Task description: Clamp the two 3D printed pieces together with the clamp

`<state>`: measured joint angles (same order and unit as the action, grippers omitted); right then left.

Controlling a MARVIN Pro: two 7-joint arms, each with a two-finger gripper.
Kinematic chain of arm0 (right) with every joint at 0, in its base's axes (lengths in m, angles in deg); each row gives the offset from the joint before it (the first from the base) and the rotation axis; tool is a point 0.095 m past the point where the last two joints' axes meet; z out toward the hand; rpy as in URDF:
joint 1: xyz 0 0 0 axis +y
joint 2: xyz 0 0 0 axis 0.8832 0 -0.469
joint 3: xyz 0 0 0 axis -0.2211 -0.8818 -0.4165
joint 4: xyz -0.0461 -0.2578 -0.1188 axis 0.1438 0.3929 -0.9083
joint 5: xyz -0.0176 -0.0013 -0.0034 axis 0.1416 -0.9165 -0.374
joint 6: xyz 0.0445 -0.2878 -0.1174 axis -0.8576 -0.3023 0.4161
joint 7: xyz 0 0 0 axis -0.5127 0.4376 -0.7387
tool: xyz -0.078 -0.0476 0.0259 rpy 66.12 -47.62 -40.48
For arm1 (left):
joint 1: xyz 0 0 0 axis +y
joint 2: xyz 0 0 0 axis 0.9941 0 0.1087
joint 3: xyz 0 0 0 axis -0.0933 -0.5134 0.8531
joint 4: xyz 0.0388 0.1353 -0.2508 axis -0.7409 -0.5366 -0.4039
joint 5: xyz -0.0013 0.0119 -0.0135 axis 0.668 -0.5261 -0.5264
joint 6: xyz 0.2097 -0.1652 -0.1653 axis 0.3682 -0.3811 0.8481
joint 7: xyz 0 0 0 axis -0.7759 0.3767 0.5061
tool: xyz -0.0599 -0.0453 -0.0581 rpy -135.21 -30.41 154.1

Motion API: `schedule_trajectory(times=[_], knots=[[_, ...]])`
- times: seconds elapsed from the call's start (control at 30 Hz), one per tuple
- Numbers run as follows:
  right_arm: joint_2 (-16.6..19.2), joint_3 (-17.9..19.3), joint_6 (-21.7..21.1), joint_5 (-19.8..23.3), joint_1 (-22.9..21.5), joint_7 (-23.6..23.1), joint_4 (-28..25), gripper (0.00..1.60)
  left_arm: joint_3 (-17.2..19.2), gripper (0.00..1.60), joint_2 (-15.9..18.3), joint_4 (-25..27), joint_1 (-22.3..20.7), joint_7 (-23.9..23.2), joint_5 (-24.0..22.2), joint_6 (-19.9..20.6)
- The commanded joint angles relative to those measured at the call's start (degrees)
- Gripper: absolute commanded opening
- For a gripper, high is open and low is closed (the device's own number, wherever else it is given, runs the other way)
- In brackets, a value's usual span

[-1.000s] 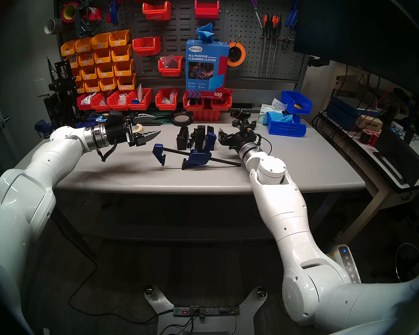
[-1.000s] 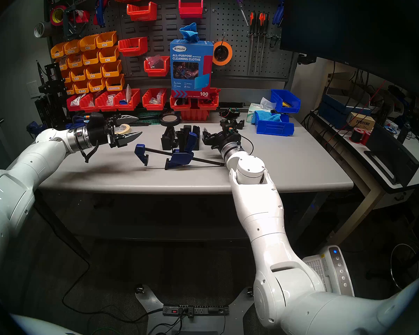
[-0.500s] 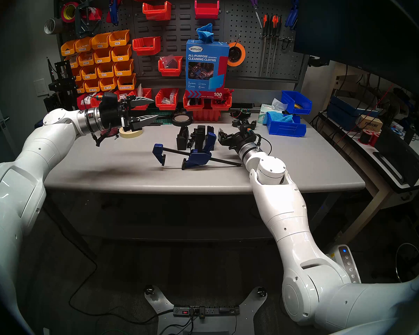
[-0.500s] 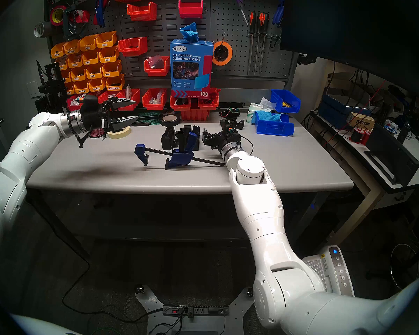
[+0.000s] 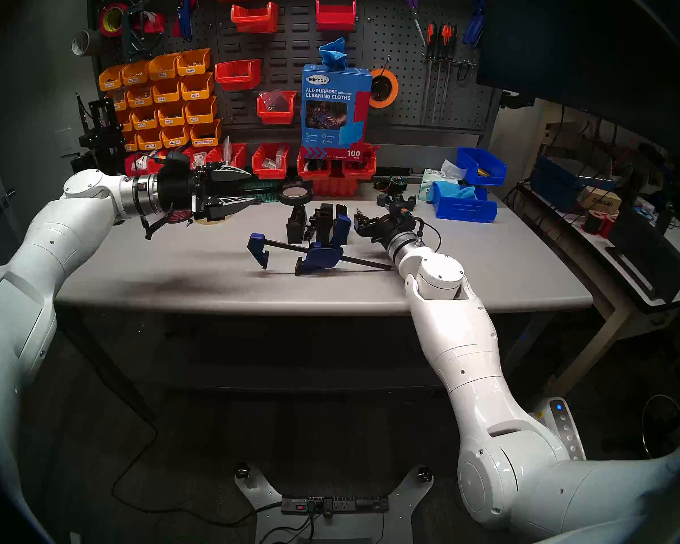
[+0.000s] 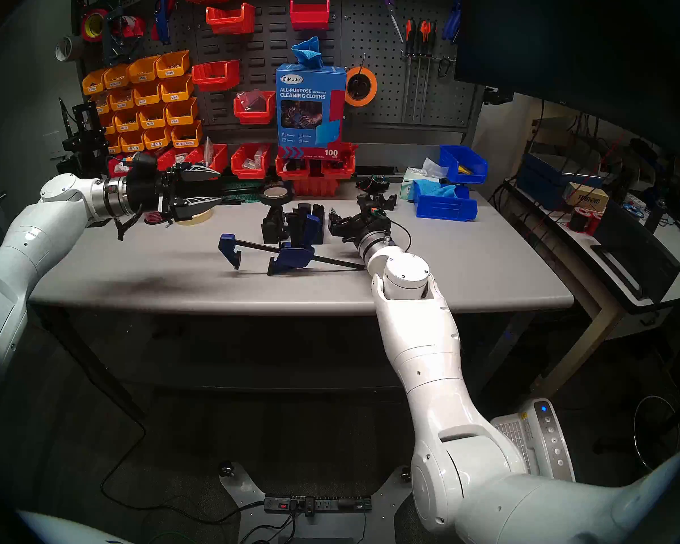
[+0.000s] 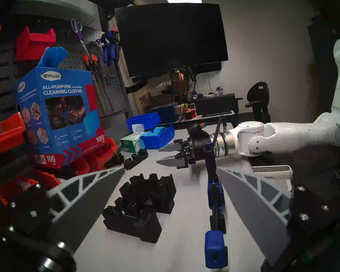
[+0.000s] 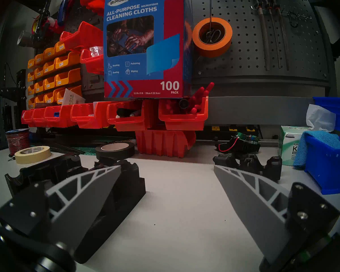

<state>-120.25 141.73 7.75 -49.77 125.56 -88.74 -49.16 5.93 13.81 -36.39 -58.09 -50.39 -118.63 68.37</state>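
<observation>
Centrally, UiMade "ALL-PURPOSE CLEANING CLOTHS" box (image 5: 335,107), "100 PACK", both grippers' fingers released, empty.

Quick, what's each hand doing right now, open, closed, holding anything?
Left hand: open, empty, above the table.
Right hand: open, empty, low over the table.

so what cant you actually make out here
- Clamp bar's right end: head views, hidden behind the right arm's wrist.
- How the two printed pieces meet: head views, the clamp's blue handle covers them; black on black.
- Bin labels: too small to read.
- Right gripper: head views, foreshortened.
</observation>
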Motion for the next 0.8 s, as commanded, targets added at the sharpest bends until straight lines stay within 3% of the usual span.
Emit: schedule_trajectory(times=[0.0,0.77], knots=[[0.0,0.1,0.4,0.1,-1.9,0.0,-2.1,1.6,-0.8,1.6,2.7,2.3,-1.4,0.1,-2.3,1.4],[0.0,0.1,0.4,0.1,-1.9,-0.1,-2.2,1.6,-7.2,1.6,3.4,2.0,1.4,0.1,-7.2,3.9]])
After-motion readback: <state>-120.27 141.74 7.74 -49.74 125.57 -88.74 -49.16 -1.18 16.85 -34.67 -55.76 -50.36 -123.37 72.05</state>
